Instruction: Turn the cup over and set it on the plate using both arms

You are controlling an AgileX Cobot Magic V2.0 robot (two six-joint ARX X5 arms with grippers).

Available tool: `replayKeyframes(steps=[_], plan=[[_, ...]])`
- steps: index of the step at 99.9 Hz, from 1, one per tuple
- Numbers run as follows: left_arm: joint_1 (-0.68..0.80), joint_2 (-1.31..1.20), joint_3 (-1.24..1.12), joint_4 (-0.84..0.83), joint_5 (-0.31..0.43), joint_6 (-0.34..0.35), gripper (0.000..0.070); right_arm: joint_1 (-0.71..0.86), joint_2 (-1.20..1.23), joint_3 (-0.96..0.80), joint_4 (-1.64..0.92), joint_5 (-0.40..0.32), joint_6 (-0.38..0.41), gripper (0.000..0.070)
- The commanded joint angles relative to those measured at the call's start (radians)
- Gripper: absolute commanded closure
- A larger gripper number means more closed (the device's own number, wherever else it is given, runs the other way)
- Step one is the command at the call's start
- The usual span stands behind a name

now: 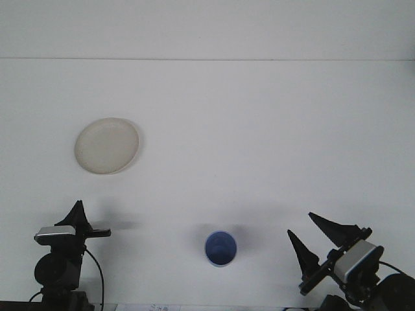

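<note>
Blue cup (220, 248) upright; left gripper (83, 223), jaws unreadable, should grasp its rim squarely; right gripper (321, 241) spread, empty.

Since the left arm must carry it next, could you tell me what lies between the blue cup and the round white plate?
In the front view, only bare white table lies between the upright blue cup and the round white plate.

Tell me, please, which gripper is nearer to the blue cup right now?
The right gripper is nearer, just to the right of the blue cup, empty. The left gripper sits farther off to the cup's left, below the plate.
</note>
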Motion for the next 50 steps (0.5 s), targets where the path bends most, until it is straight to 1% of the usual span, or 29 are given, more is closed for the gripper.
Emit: replayKeyframes(steps=[1,5,16,24,27,30,39,50], plan=[[0.001,-0.002,-0.017,0.010,0.000,-0.142,0.0685,0.010,-0.049,-0.035,0.013,0.001,0.020,0.0283],[0.001,-0.002,-0.017,0.010,0.001,-0.200,0.0685,0.010,-0.081,-0.062,0.013,0.002,0.020,0.0283],[0.001,-0.001,-0.017,0.026,0.001,-0.320,0.0685,0.010,-0.134,-0.107,0.013,0.001,0.029,0.0283],[0.001,-0.001,-0.016,0.032,0.003,-0.448,0.0685,0.010,-0.142,-0.116,0.008,0.001,0.040,0.0283],[0.001,-0.001,-0.013,0.032,0.016,-0.483,0.0688,0.010,-0.142,-0.117,0.008,0.001,0.039,0.0283],[0.001,-0.001,-0.005,0.032,0.045,-0.495,0.0688,0.010,-0.142,-0.117,0.008,0.002,0.039,0.0283],[0.000,0.008,0.041,0.032,0.156,-0.500,0.0688,0.010,-0.142,-0.117,0.009,0.002,0.038,0.0283],[0.000,0.058,0.152,0.014,0.237,-0.503,0.0688,0.010,-0.142,-0.117,0.003,0.005,0.037,0.0283]])
